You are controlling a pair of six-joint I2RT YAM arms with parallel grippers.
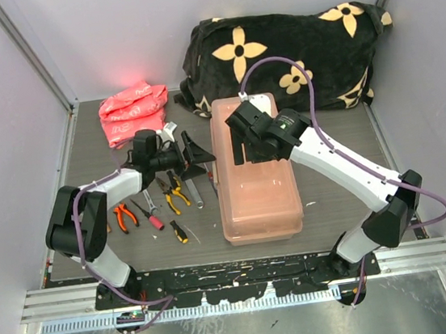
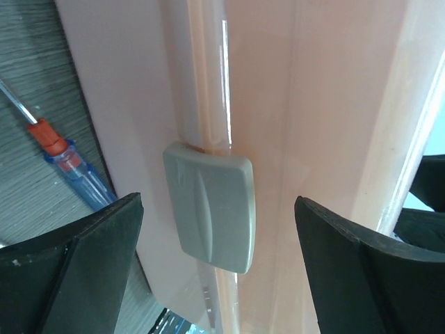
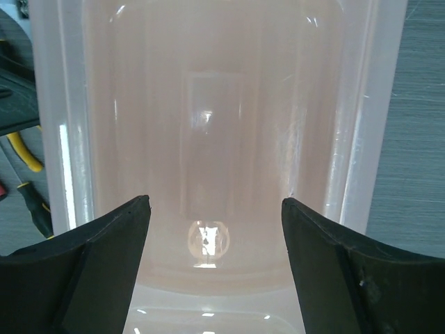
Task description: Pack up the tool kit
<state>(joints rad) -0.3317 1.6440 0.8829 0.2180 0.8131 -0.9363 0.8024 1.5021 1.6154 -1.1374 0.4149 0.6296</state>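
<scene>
A crumpled pink bag (image 1: pixel 133 111) lies at eleven o'clock on the grey table (image 1: pixel 336 194). At nine o'clock from the translucent pink tool box (image 1: pixel 259 199), loose tools lie on the table: orange-handled pliers (image 1: pixel 125 216), a red-handled screwdriver (image 1: pixel 151 216), yellow-handled pliers (image 1: pixel 176 194) and a small black-and-yellow screwdriver (image 1: pixel 180 231).

The left pincer (image 1: pixel 203 157) is level with the box's nine-o'clock long side, fingers spread wide and gripping nothing. In the left wrist view, the left pincer's black fingers (image 2: pixel 76 278) stand to either side of a grey latch (image 2: pixel 212 209), which lies flat against the box's wall. A blue screwdriver with an orange collar (image 2: pixel 66 163) lies on the table at ten o'clock from the latch.

The box sits at the table's centre with its lid on. The right pincer (image 1: pixel 241 150) hangs over the twelve-o'clock end of the lid, also spread wide and empty. The right wrist view shows its fingers (image 3: pixel 90 264) apart over the glossy lid.

A black blanket with cream flowers (image 1: pixel 290 53) is heaped at one o'clock, behind the box.
</scene>
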